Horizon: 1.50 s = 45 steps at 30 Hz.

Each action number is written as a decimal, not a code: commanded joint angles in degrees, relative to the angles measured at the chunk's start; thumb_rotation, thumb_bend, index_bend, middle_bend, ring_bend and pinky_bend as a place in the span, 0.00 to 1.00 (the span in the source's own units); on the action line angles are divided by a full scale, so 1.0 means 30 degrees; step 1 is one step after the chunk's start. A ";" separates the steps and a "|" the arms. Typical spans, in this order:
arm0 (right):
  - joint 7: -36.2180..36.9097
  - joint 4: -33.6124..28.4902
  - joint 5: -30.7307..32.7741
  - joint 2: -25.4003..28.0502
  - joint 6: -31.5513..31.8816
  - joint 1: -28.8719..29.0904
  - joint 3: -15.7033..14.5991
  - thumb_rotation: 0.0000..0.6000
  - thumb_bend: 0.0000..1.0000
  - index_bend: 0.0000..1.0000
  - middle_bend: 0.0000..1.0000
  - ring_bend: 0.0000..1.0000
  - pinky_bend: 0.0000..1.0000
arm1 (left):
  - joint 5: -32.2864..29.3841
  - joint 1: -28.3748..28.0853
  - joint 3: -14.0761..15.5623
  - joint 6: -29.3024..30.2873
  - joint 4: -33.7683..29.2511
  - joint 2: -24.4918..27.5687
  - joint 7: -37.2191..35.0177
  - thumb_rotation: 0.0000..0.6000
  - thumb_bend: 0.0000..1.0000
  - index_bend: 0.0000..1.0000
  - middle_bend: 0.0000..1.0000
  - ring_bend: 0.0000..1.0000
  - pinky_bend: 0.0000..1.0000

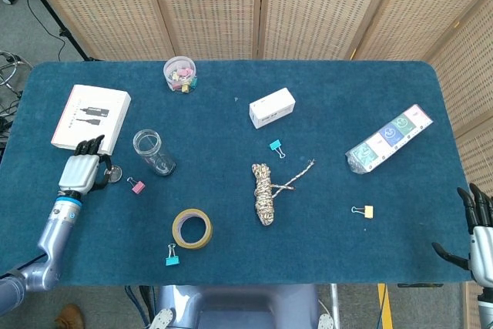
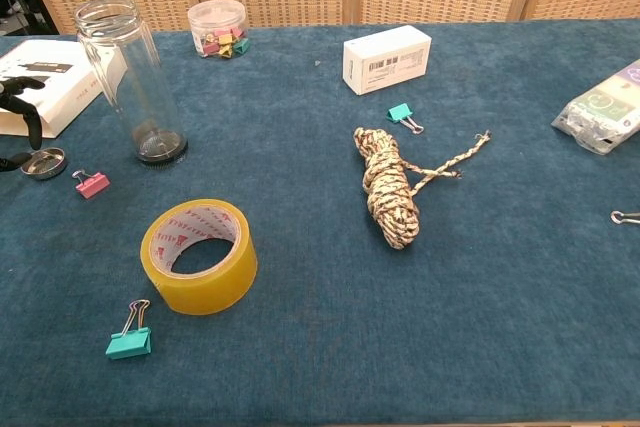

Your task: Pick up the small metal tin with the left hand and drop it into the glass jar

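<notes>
Tin (image 1: 114, 174) sits just right of my left hand (image 1: 81, 169), fingertips spread around it, not yet pinching. Glass jar (image 1: 153, 152) stands beyond, further right.

Blue table (image 1: 331, 244): tape roll (image 1: 192, 228), rope bundle (image 1: 264, 193), glass jar (image 1: 152, 152).

Dark blue felt-covered tabletop (image 1: 231, 267) with rounded corners, backed by a folding woven rattan screen (image 1: 262, 5) in light wood frames, with grey floor (image 1: 31, 36) off to the left, a black cable (image 1: 48, 15) snaking across it, all lit pretty evenly.
</notes>
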 commanded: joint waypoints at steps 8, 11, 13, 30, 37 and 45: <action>0.0112 -0.0032 0.0001 0.0050 0.0010 -0.0013 0.0006 1.00 0.00 0.00 0.00 0.00 0.00 | -0.0079 0.0040 0.0058 0.0073 -0.0011 -0.0132 0.0270 1.00 0.43 0.61 0.00 0.00 0.00; 0.0161 -0.0033 -0.0003 0.0071 0.0024 -0.0018 0.0014 1.00 0.00 0.00 0.00 0.00 0.00 | -0.0123 0.0071 0.0069 0.0132 -0.0035 -0.0137 0.0427 1.00 0.44 0.63 0.00 0.00 0.00; 0.0171 -0.0046 -0.0026 0.0084 0.0040 -0.0028 0.0002 1.00 0.00 0.00 0.00 0.00 0.00 | -0.0151 0.0087 0.0048 0.0167 -0.0087 -0.0094 0.0458 1.00 0.45 0.64 0.00 0.00 0.00; 0.0091 -0.0099 0.0001 0.0044 -0.0073 0.0016 -0.0021 1.00 0.00 0.00 0.00 0.00 0.00 | 0.1388 0.0648 0.0213 0.2126 -0.3325 0.2320 -0.0304 1.00 0.48 0.65 0.00 0.00 0.00; 0.0065 -0.0156 -0.0030 0.0044 -0.0020 -0.0005 -0.0029 1.00 0.00 0.00 0.00 0.00 0.00 | 0.2993 0.1113 0.0313 0.3770 -0.5825 0.4389 -0.2004 1.00 0.48 0.65 0.00 0.00 0.00; 0.0089 -0.0191 0.0005 0.0082 -0.0049 -0.0004 -0.0025 1.00 0.00 0.00 0.00 0.00 0.00 | 0.3968 0.1227 -0.0167 0.5278 -0.8590 0.6562 -0.2391 1.00 0.48 0.65 0.00 0.00 0.00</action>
